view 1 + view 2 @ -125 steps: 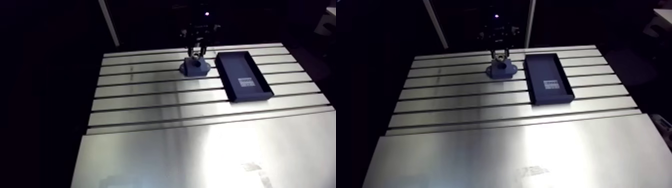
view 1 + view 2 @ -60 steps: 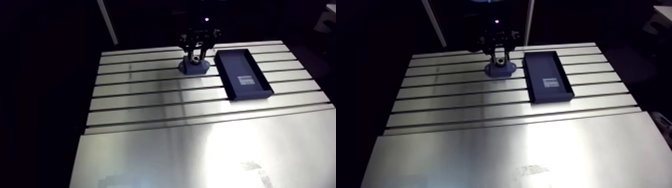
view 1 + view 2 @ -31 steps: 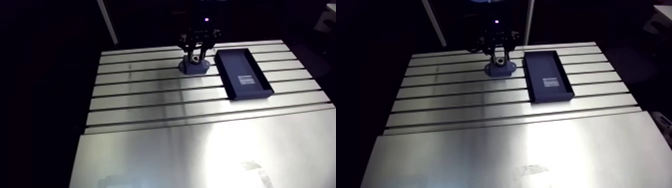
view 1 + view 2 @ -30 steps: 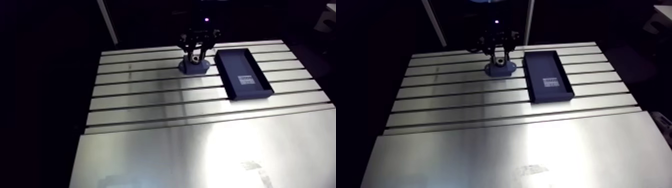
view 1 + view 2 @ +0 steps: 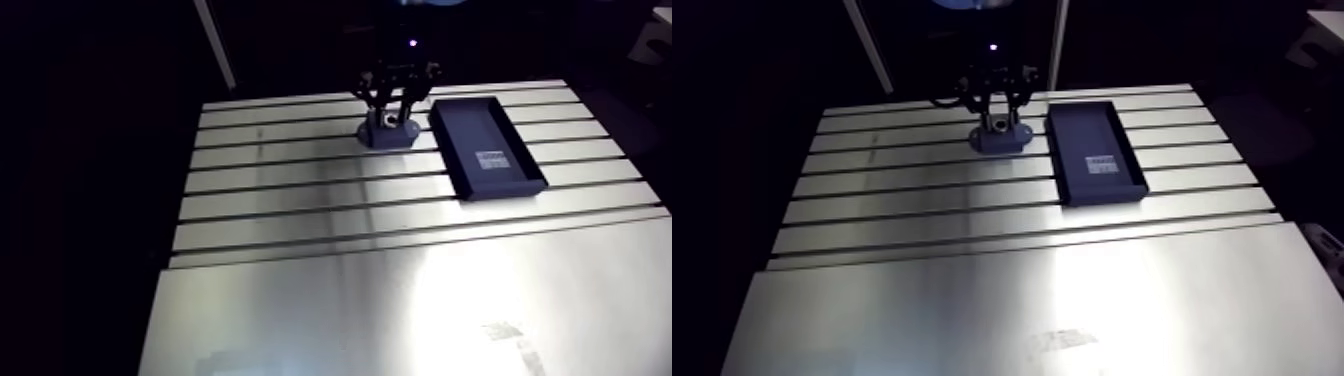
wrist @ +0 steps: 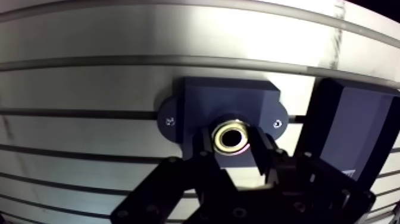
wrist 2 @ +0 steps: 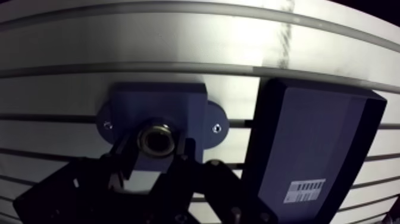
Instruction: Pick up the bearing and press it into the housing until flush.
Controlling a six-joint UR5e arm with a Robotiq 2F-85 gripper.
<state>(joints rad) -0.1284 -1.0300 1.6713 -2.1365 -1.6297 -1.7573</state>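
Observation:
A dark blue housing (image 6: 226, 102) with two screw ears stands on the slotted table (image 5: 300, 200) near its far edge. In the wrist view a brass-coloured ring bearing (image 6: 232, 137) sits at the housing's middle bore. My gripper (image 7: 157, 148) holds it, one black finger pressed on each side. I cannot tell how deep the bearing sits in the bore. In the arm view the gripper (image 5: 393, 112) comes straight down onto the housing (image 5: 388, 135).
A dark rectangular tray (image 5: 487, 150) with a small barcode label (image 7: 305, 190) lies right beside the housing, a narrow gap between them. Slots run across the table's far half, and a smooth plate (image 5: 400, 310) covers the near half.
The gripper with the bearing has come down a little onto the housing. The whole arm view shifted slightly since the earliest frames; housing and tray stay where they were.

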